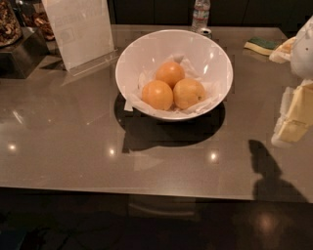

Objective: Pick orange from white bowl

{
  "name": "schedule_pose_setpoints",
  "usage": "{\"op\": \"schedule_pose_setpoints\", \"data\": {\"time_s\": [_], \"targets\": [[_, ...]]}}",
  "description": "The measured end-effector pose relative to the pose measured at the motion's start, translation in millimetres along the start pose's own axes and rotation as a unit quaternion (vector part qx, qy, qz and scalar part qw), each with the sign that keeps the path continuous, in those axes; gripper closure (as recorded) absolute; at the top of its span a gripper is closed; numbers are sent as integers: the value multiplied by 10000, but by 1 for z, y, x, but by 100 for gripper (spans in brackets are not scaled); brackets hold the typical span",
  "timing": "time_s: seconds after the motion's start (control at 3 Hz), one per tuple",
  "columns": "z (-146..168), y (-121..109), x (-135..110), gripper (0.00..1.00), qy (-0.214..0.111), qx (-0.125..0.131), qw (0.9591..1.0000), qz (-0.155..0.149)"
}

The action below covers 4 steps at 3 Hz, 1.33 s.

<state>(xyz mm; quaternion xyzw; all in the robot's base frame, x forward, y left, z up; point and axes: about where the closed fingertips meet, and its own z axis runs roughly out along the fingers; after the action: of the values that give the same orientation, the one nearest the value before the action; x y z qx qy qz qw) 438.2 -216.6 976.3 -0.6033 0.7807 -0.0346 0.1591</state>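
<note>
The white bowl [142, 53] stands at the middle of the grey table, lined with crumpled white paper. Three oranges lie in it. The orange [189, 93], the palest and most yellow, sits at the front right with a small dark stem spot. Two deeper-orange fruits lie beside it, one at the front left [157, 94] and one behind [170, 73]. My gripper [295, 117], white with pale yellow parts, hangs at the right edge of the view, to the right of the bowl and well apart from it. It holds nothing that I can see.
A clear sign holder [80, 29] stands at the back left of the bowl. A water bottle [200, 12] and a can [204, 32] stand behind it. A green-yellow sponge [261, 45] lies at the back right. A snack container [10, 24] is far left. The table's front edge [146, 191] runs below.
</note>
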Motion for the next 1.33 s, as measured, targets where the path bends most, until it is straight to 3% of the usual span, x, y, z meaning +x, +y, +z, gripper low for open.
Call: {"op": "schedule_pose_setpoints", "data": {"time_s": [0.33,0.67,1.0,1.33], "targets": [[0,-3,-3,0,9,33,10000,-24],[19,-27,-23,0,-296,-158,9994,18],[50,-66,-66,0,-807,-457,9957,56],[72,-92,-103,0,-1009,-757,9920,-45]]}}
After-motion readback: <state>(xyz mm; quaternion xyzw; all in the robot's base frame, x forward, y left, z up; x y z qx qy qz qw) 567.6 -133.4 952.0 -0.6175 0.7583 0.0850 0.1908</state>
